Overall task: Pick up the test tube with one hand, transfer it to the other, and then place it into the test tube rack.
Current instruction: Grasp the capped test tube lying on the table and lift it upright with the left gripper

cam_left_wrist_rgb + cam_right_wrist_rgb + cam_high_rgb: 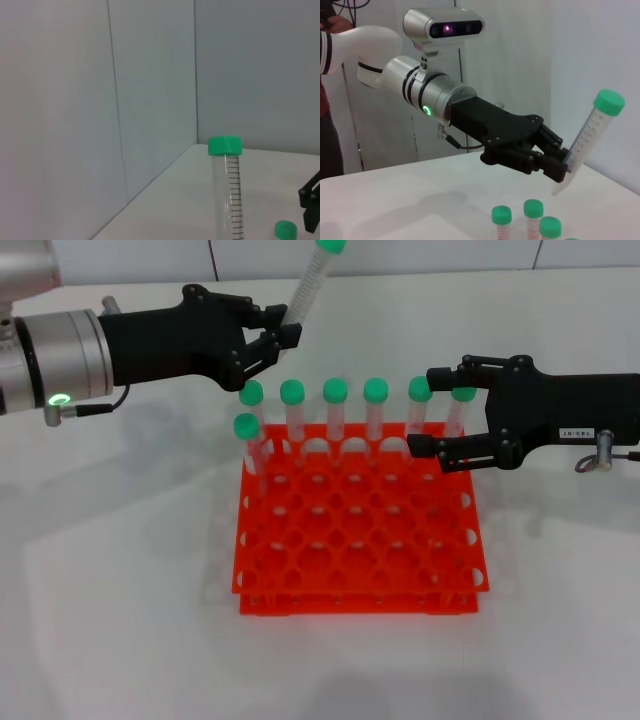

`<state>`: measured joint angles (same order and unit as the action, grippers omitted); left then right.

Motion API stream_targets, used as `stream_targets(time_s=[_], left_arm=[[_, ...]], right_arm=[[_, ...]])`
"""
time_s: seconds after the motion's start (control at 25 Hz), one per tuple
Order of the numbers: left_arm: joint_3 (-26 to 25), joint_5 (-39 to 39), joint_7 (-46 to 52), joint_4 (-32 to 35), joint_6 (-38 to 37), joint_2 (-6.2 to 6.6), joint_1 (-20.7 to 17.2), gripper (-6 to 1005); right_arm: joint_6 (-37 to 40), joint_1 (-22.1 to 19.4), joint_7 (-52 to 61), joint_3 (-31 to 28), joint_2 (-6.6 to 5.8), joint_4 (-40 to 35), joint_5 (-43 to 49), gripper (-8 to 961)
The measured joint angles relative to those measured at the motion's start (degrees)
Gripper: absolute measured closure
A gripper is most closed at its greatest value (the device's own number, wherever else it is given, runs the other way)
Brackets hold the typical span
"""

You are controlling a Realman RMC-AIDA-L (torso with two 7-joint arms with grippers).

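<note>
My left gripper (272, 342), unlabelled, on a silver wrist with a green light, is shut on the lower end of a test tube (308, 290). It holds the tube tilted above the back left of the orange-red rack (360, 575). The tube also shows in the left wrist view (227, 195) and in the right wrist view (587, 137), where the left gripper (557, 165) clamps its lower part. My right gripper (433, 411), with a white label, is open and empty at the rack's back right corner.
Several green-capped tubes (334, 410) stand in the rack's back row, and one more (246, 440) stands in the second row at the left. Some of their caps (533, 208) show in the right wrist view. The white table (120, 590) surrounds the rack.
</note>
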<state>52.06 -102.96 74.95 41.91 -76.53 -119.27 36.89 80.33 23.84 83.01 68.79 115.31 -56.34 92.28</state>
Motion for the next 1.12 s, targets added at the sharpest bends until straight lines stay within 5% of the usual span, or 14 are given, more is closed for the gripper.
stream_targets(time_s=[1.12], left_arm=[[2.7, 2.8, -4.5, 0.4, -0.6, 0.37, -1.3, 806]], right_arm=[[-0.4, 0.8, -0.2, -0.1, 0.00, 0.1, -0.2, 96]])
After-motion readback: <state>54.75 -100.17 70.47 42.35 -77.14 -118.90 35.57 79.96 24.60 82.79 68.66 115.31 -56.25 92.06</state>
